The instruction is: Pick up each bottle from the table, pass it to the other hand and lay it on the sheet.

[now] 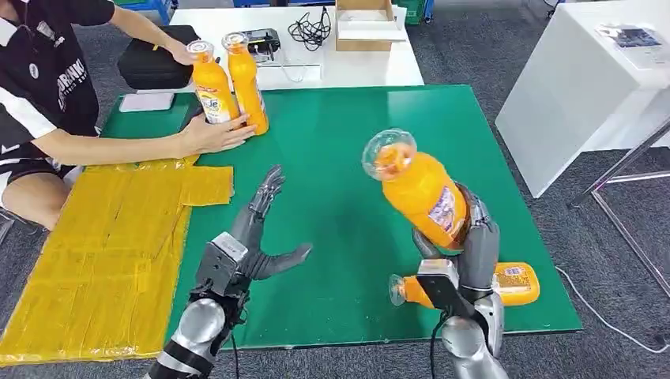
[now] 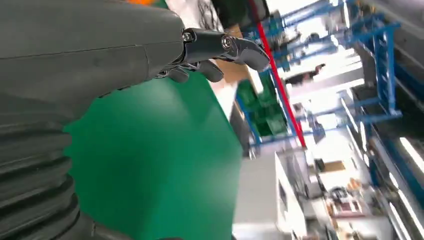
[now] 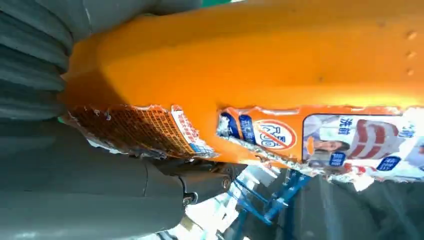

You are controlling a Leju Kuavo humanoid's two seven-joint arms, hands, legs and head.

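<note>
My right hand grips an orange bottle by its lower body and holds it above the green table, clear cap tilted up and to the left. Close up, the bottle's torn label lies against my right hand. A second orange bottle lies on its side near the front edge, behind my right wrist. My left hand is open over the table, fingers spread toward the raised bottle; its fingers hold nothing. The yellow sheet covers the table's left side.
A person at the far left steadies two upright orange bottles on the table with both hands. Behind the green table a white table carries a black case, cables and a cardboard box. Another white table stands to the right.
</note>
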